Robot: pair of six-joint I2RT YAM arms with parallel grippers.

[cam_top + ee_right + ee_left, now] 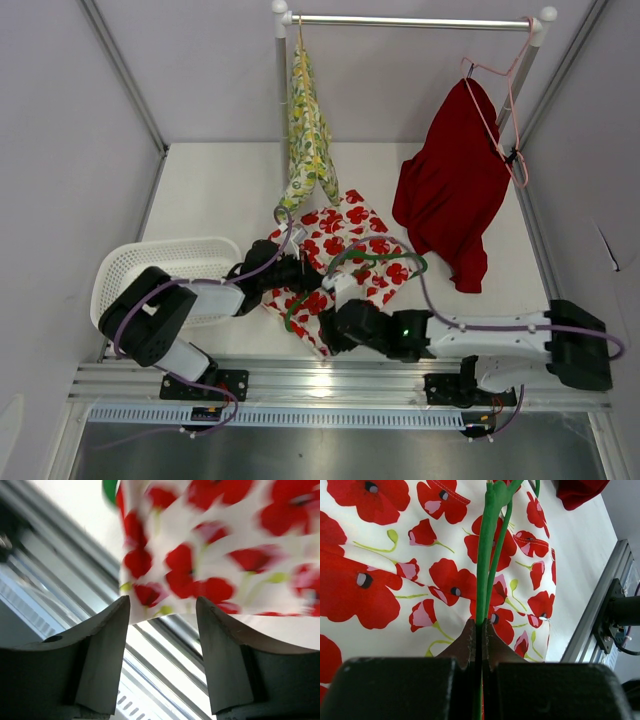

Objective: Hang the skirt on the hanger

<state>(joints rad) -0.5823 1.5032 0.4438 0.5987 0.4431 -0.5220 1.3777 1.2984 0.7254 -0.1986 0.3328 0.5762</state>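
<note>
The skirt [345, 240], white with red poppies, lies flat on the table in front of both arms. A thin green hanger [378, 257] rests across it. My left gripper [300, 272] is over the skirt's left part. In the left wrist view the left gripper [481, 630] is shut on the green hanger [487, 555], with the skirt [395, 555] below. My right gripper [335, 325] is at the skirt's near corner. Seen from the right wrist, the right gripper [162, 605] is open, the skirt's edge [210, 555] just beyond its fingertips and nothing between them. A bit of hanger [111, 490] shows there.
A white basket [165, 265] stands at the left. On the clothes rail [410, 20] hang a yellow floral garment [307, 130] and a dark red garment [450, 190] on a pink hanger. The aluminium frame [330, 380] runs along the near edge.
</note>
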